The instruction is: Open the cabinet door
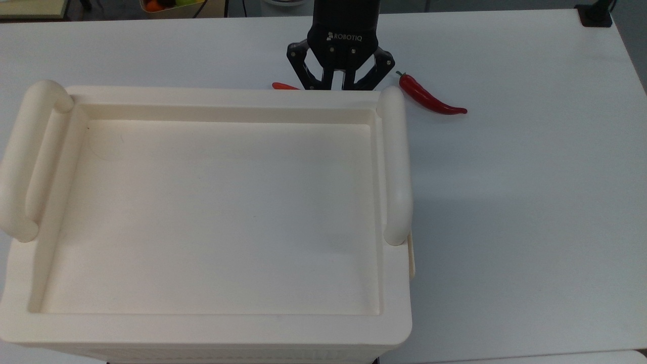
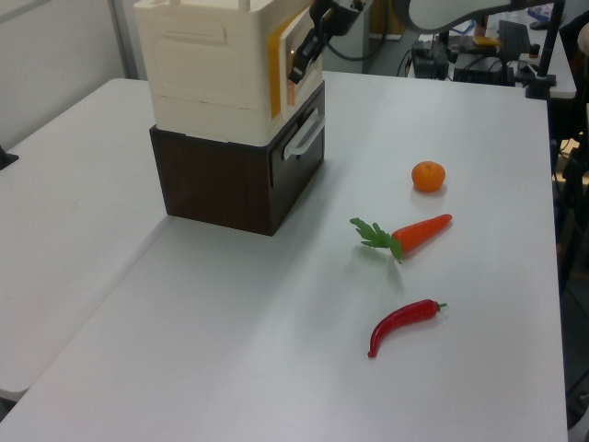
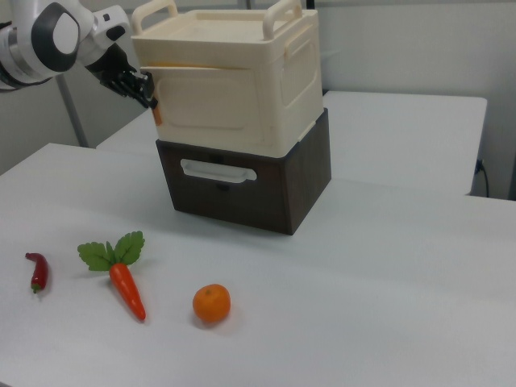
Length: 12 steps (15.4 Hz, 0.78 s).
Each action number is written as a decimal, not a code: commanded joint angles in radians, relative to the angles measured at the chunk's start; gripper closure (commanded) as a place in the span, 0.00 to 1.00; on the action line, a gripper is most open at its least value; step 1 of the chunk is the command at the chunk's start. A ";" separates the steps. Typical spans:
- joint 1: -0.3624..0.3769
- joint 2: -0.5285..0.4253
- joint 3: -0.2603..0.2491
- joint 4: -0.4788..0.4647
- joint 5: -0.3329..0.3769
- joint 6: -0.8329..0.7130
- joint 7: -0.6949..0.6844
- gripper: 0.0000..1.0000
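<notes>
Left view shows us the cabinet door [image 2: 283,51] swung slightly ajar on the cabinet [image 2: 216,69] front, an orange gap showing. Our gripper [image 2: 296,70] sits at its free edge, jaws apparently pinching it. We judge the panel light and stiff; that edge suits.

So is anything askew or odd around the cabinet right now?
The cabinet door on the cabinet sits slightly ajar: in the left view an orange edge shows where the hand is at it. Nothing spilled or damaged.
</notes>
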 commanded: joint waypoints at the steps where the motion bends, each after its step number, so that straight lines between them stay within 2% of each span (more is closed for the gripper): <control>1: 0.000 -0.037 -0.008 -0.023 -0.005 -0.070 0.020 0.25; 2: 0.000 -0.041 -0.006 -0.020 -0.005 -0.094 0.019 0.16; 3: -0.002 -0.047 -0.006 -0.017 -0.004 -0.111 0.019 0.03; 7: -0.006 -0.102 -0.006 -0.014 -0.004 -0.131 0.013 0.00; 12: -0.006 -0.095 -0.008 0.062 -0.001 -0.073 0.003 0.00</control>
